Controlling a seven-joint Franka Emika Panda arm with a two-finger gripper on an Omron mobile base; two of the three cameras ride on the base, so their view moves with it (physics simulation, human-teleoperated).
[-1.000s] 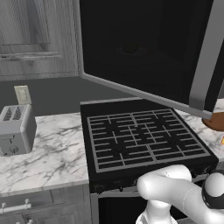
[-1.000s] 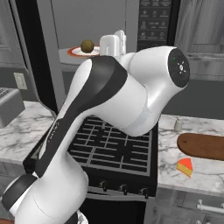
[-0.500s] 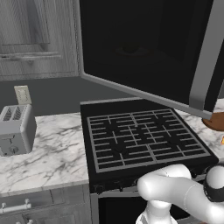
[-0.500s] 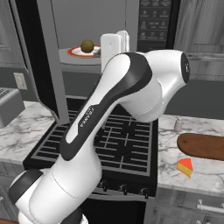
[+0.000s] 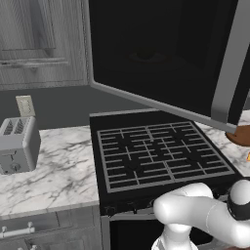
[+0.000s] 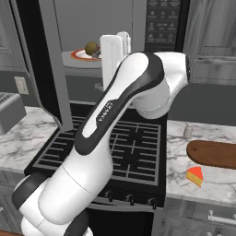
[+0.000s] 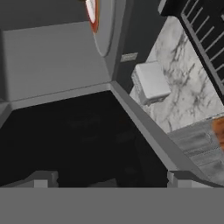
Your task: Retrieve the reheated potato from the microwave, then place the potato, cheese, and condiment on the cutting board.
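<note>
The microwave (image 6: 161,23) stands open, its dark door (image 6: 41,69) swung out to the left. Inside, the potato (image 6: 91,48) sits on a white plate with an orange-red rim (image 6: 78,56). My white hand (image 6: 114,55) hangs at the opening, just right of the potato and not touching it. In the hand view my gripper (image 7: 111,179) is open, with nothing between the fingertips (image 7: 41,178), and the plate rim (image 7: 92,13) shows at the top. On the right counter lie the cutting board (image 6: 214,154), the cheese (image 6: 195,175) in front of it and the condiment (image 6: 187,131) behind its left end.
A black stove (image 5: 156,154) with grates sits below the microwave. A toaster (image 5: 17,144) stands on the left marble counter (image 5: 53,176). The open door (image 5: 161,53) overhangs the stove. Grey cabinets (image 5: 34,44) line the wall.
The arm's elbow and forearm have swung and turned, while the hand has stayed by the microwave opening. The jaws have stayed open. The potato has not moved.
</note>
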